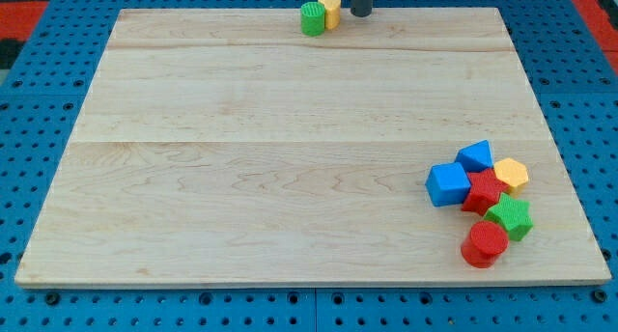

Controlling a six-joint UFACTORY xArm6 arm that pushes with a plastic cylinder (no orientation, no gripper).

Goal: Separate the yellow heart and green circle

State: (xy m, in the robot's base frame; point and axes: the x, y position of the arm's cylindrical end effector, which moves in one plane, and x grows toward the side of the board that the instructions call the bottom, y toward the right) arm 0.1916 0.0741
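Observation:
The green circle (312, 18) and the yellow heart (330, 10) stand touching at the top edge of the wooden board (290, 149), the heart just to the upper right of the circle. My tip (360, 13) is at the board's top edge, a short way to the right of the yellow heart, apart from it.
A cluster sits at the lower right: a blue cube (448, 184), a blue block (475, 156), a yellow hexagon (511, 174), a red star (484, 192), a green star (510, 218) and a red cylinder (484, 244). Blue pegboard surrounds the board.

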